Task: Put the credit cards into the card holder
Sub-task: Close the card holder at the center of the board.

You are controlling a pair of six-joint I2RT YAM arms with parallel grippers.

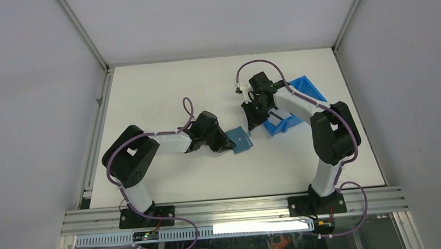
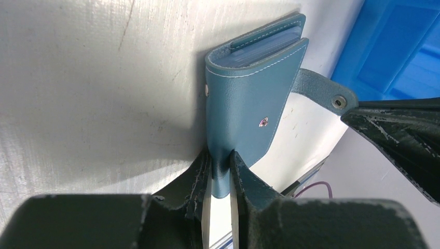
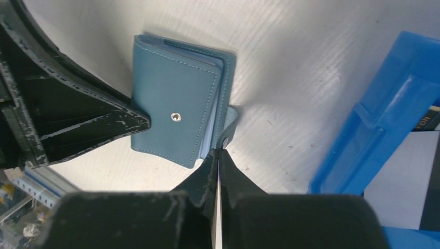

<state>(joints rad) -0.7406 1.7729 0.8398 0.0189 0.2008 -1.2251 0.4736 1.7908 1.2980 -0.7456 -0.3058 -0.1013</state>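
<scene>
On the table's middle, card holder (image 1: 241, 139): a teal folding wallet lying between the two grippers, just left of the blue bin.
Covers: folded over each other but slightly ajar; lighter blue sleeves show between them along the open edge.
Snap: undone; one metal stud sits on the outer cover, the other on the tab.
Snap tab (image 2: 321, 91): sticks out sideways from the wallet toward the right gripper, and its far end meets that gripper's fingertips.
Left gripper (image 2: 220, 166): clamped on the wallet's near edge, with the teal leather pinched between its two fingers.
Right gripper (image 3: 218, 155): fingers pressed together with no gap, their tips closed on the end of the tab.
Spacing of grippers: they face each other across the wallet, the left on its left side and the right on its right.
Blue bin (image 1: 306, 86): bright blue plastic, near the right arm, apart from the wallet; something pale and flat lies inside, too small to identify.
Credit cards: cannot be made out for certain in any view.
Table (image 1: 163, 93): white and scuffed, with the wallet's shadow falling beside it.
</scene>
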